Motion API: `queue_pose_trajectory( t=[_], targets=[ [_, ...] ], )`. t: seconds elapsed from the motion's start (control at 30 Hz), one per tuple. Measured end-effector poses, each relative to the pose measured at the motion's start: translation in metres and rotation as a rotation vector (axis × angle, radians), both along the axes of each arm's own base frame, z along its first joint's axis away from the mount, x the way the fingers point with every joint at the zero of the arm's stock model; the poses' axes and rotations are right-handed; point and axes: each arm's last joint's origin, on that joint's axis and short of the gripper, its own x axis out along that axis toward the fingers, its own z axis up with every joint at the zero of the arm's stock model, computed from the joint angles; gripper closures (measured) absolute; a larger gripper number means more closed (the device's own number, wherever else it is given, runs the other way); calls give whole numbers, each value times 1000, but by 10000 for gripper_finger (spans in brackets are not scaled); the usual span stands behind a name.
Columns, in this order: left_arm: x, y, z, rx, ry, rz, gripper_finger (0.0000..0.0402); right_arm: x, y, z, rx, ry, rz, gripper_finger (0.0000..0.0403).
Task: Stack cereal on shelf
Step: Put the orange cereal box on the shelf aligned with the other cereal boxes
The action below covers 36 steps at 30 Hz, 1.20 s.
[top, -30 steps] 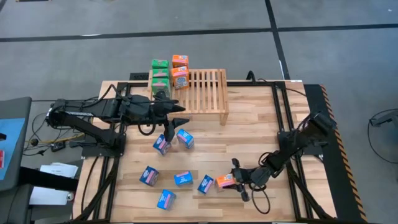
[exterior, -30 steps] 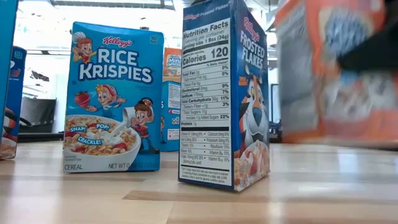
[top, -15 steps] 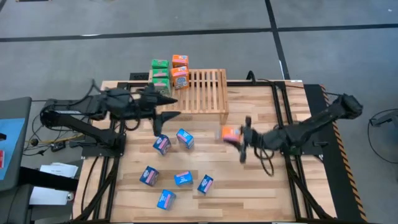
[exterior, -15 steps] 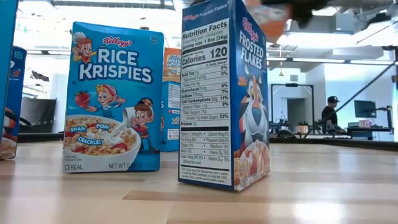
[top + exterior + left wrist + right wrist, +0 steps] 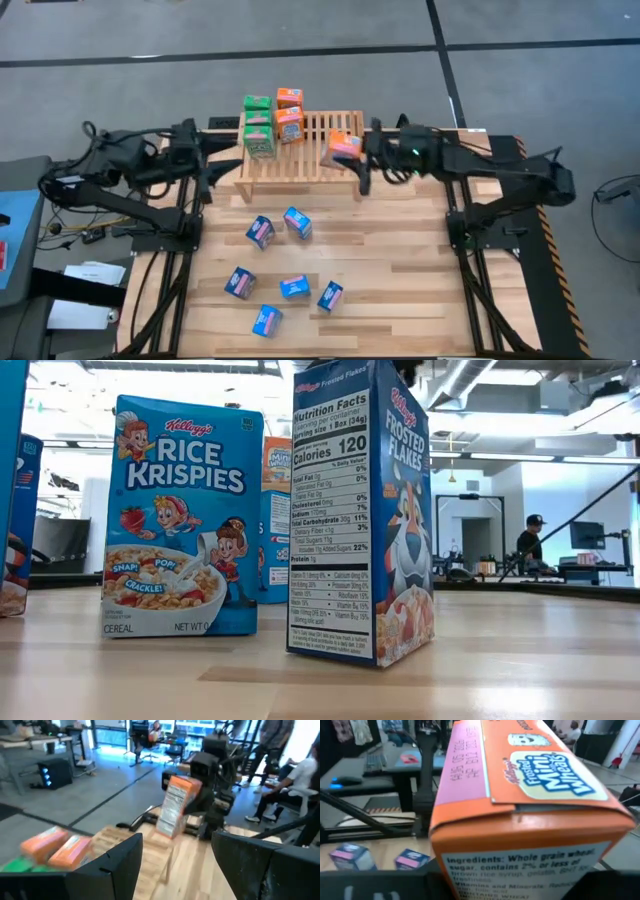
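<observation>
The right gripper (image 5: 358, 152), jaws pinching an orange box (image 5: 343, 146), hovers at the shelf's (image 5: 320, 150) right end; next, probably, lower and release. Left gripper (image 5: 205, 165) draws back from the shelf, jaws spread.

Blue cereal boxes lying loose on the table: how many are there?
6 small blue cardboard cereal boxes: two side by side below the rack, four nearer the front edge. None looks hidden.

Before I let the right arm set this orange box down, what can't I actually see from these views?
- Right gripper, high view: the orange box covers where its bottom stands over the shelf.
- Right wrist view: the box fills the picture, hiding the slats.
- Low view: blue boxes block the shelf.
- Left wrist view: boxes on the shelf are blurred.
</observation>
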Motion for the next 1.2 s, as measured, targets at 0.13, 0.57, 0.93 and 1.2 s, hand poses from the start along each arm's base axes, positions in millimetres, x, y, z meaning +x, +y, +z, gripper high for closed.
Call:
queue_pose_trajectory(
  t=[0.13,0.57,0.93,1.2],
  targets=[
    [-13,4,-13,10,-34,93,173,27,-24,-6,-38,57,60,232],
    [-20,8,-54,-5,-151,240,173,102,-105,-28,-52,118,240,232],
    [-26,9,-55,-2,-151,287,173,129,-122,-62,-15,172,309,235],
    [-26,10,-56,-6,-150,288,173,134,-129,-76,-15,195,279,236]
  ],
)
